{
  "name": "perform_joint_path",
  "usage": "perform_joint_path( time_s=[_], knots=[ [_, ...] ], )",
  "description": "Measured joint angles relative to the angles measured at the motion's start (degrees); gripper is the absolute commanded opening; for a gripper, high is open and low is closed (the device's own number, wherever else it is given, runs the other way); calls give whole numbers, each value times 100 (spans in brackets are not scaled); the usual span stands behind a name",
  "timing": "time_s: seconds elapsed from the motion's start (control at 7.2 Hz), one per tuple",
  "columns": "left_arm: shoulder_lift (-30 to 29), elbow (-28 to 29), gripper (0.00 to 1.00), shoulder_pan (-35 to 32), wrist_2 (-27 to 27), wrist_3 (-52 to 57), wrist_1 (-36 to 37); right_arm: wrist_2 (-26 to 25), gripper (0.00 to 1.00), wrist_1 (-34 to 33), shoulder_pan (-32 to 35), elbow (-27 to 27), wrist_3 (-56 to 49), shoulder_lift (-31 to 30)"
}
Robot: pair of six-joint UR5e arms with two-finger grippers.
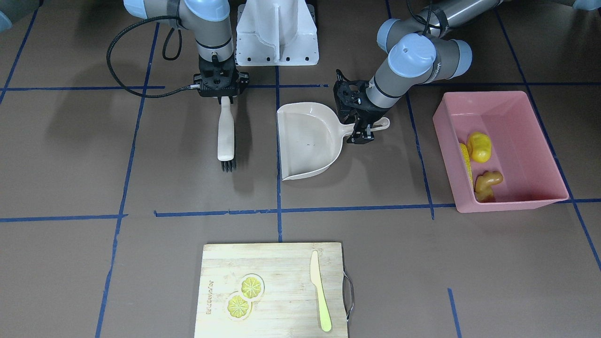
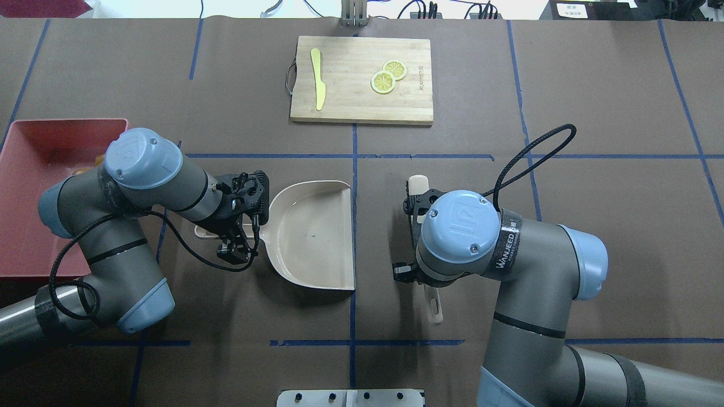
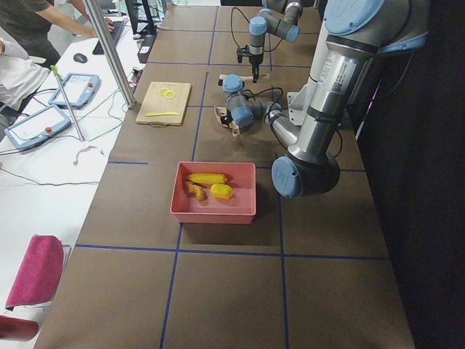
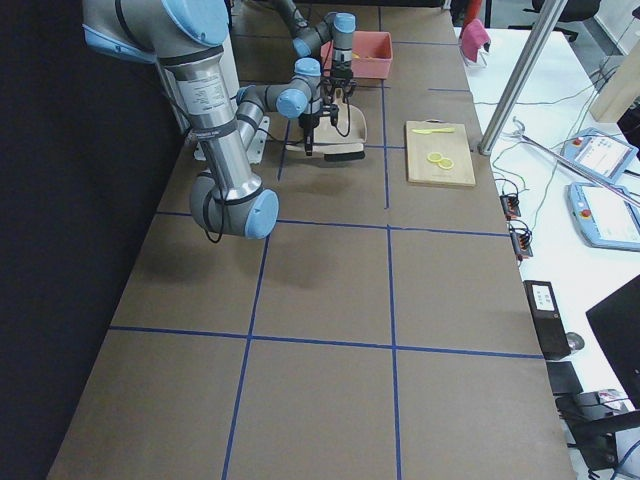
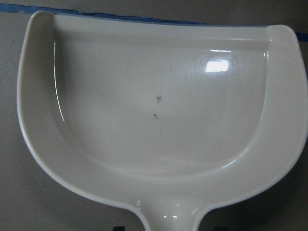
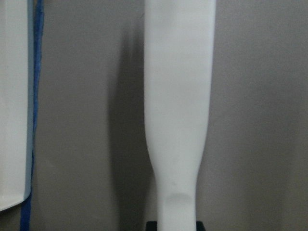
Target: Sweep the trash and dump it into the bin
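Corn cob [image 1: 466, 162], yellow vegetable [image 1: 479, 147] and ginger root [image 1: 487, 184] inside pink bin [image 1: 521, 155], on table [image 1: 70, 155] toward robot's left end. Front-facing view: cob along bin wall nearest dustpan [image 1: 307, 141], vegetable against it, ginger root just beside, toward operators' side. Overhead view: bin contents almost wholly hidden behind left arm, only an orange sliver visible. Exterior left view: all three pieces clustered in bin half nearest dustpan.

Dustpan flat on table between both arms, open edge toward right arm, handle toward bin. Left hand [image 1: 362, 132] at handle, fingers either side of it; opening, not clamped. Left wrist view: glossy pan floor with a few dark specks, handle neck at bottom centre, blue tape line beyond open edge.

Brush [image 1: 226, 134] near dustpan, apart from it, lengthwise away from robot. Right hand [image 1: 224, 96] over thin end of brush handle, gripping it. Front-facing view: dark bristles at far tip. Overhead view: bristles hidden, thin handle end protruding from under right arm on robot's side. Right wrist view: pale handle up centre, dustpan edge at left.

Cutting board [image 1: 281, 291] at operators' side, well apart, with two lemon slices [image 1: 251, 286] and knife [image 1: 319, 291].
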Motion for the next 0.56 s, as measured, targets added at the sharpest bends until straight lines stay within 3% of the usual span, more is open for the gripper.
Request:
perform_joint_path(
  time_s=[0.28, 0.56],
  knots=[
    [30, -121, 100, -64, -23, -100, 91, 0, 0, 0, 2, 0, 0, 2],
    [53, -697, 100, -223, -22, -122, 966, 0, 0, 0, -1, 0, -4, 2]
  ],
)
